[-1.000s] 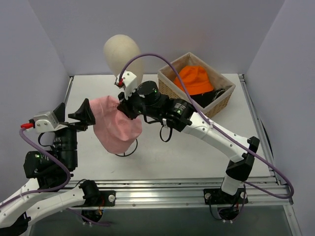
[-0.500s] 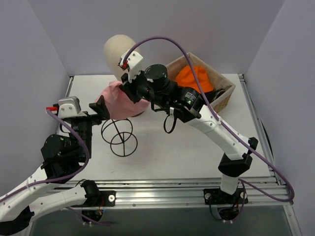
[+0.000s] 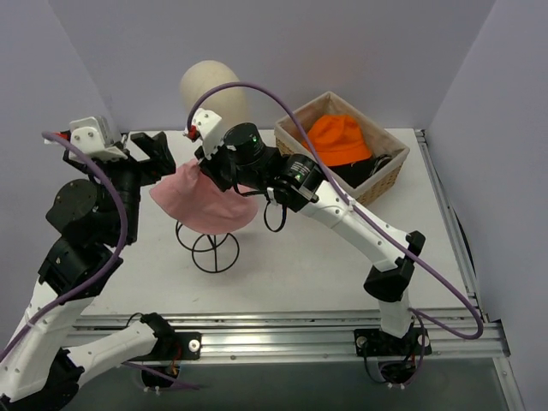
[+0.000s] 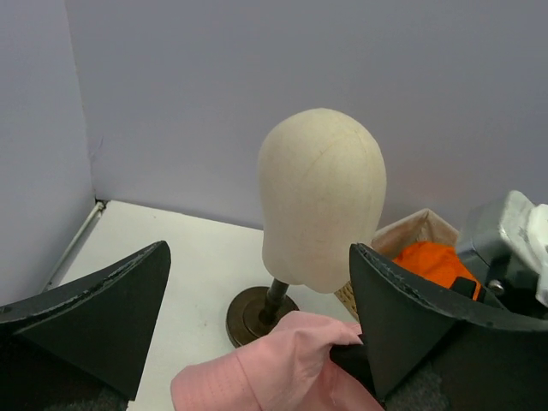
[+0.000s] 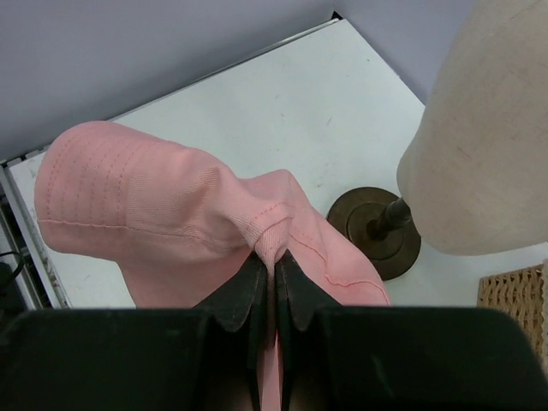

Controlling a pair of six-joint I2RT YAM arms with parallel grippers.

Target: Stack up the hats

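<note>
My right gripper [image 3: 211, 171] [image 5: 274, 278] is shut on a pinched fold of the pale pink bucket hat [image 3: 205, 204] [image 5: 145, 193] [image 4: 274, 368]. The hat hangs in the air over a black wire stand [image 3: 206, 248], in front of the mannequin head. My left gripper [image 3: 154, 160] [image 4: 257, 274] stands open just left of the pink hat, holding nothing. Its fingers [image 4: 94, 312] straddle the view of the hat. The bright orange bucket hat [image 3: 337, 139] [image 4: 432, 261] lies in the basket, with a black cap [image 3: 374, 167] partly showing beside it.
The cream mannequin head [image 3: 212, 90] [image 4: 321, 197] [image 5: 488, 145] on its dark round base [image 5: 381, 231] stands at the back. The wicker basket [image 3: 295, 150] [image 4: 411, 231] sits at the back right. Walls close in the left, back and right sides.
My right gripper has carried the pink hat up and back, ending over the wire stand near the mannequin head. The left arm has risen and moved toward the back, still open.
</note>
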